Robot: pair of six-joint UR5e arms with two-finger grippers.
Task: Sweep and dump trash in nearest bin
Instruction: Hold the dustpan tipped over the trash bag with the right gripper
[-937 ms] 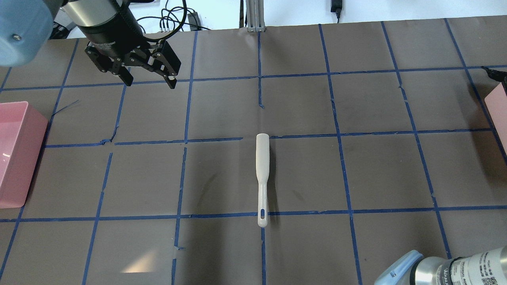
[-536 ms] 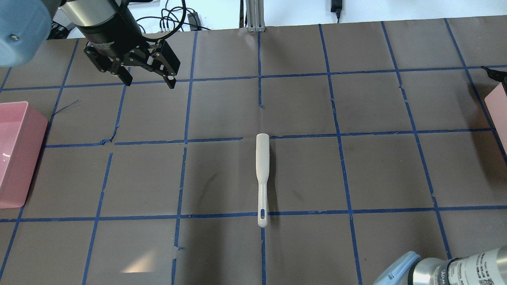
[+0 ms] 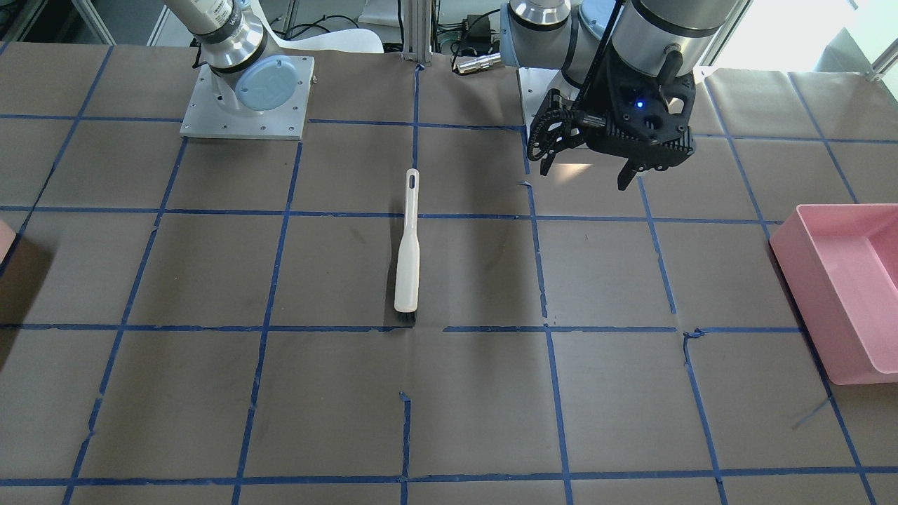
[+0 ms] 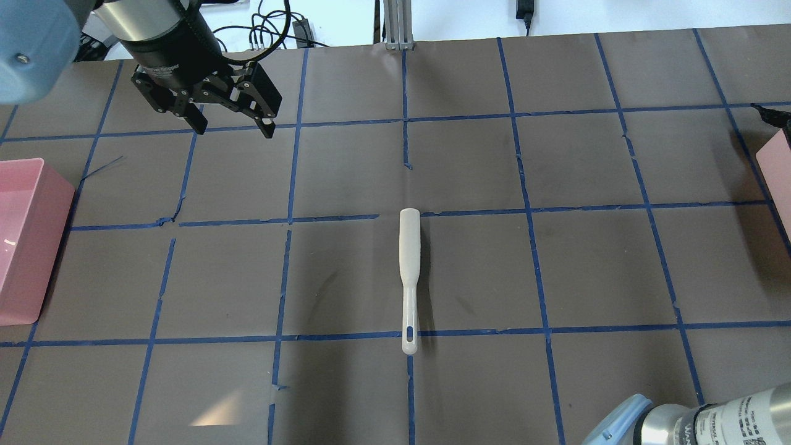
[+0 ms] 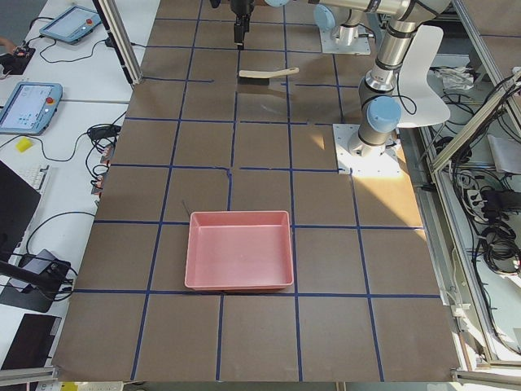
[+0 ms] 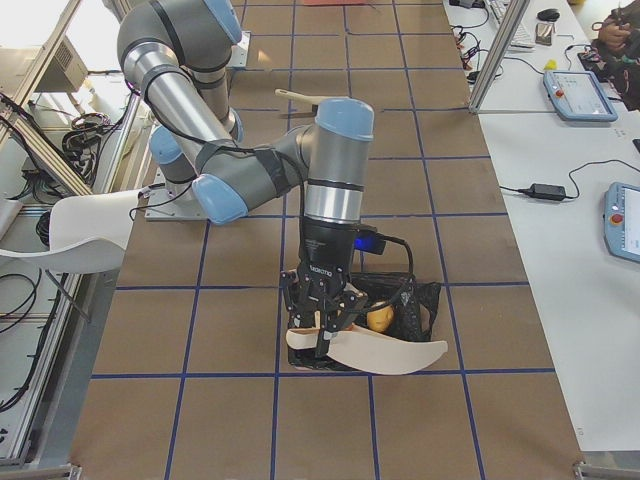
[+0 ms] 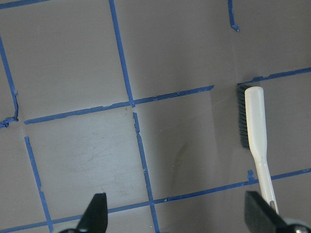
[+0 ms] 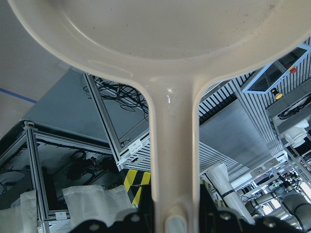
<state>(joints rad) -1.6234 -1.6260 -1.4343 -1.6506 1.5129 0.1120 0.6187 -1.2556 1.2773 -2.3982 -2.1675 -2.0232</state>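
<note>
Trash [image 6: 380, 318]: one smooth orange-tan lump showing at the table's right end, just behind the dustpan.
Pale pink plastic bin [image 4: 780, 170]: sliver at the right edge.
Right gripper [image 6: 323, 335]: pinching the cream plastic dustpan [image 6: 385, 353] by its handle.
Left gripper [image 4: 233, 131]: spread, empty, near the far left corner.
White long-handled brush [image 4: 409, 266]: lying mid-table.

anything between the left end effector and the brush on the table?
Nothing visible. The left end effector hangs open above the table; the brush lies alone at the centre, with only blue tape lines between them.
</note>
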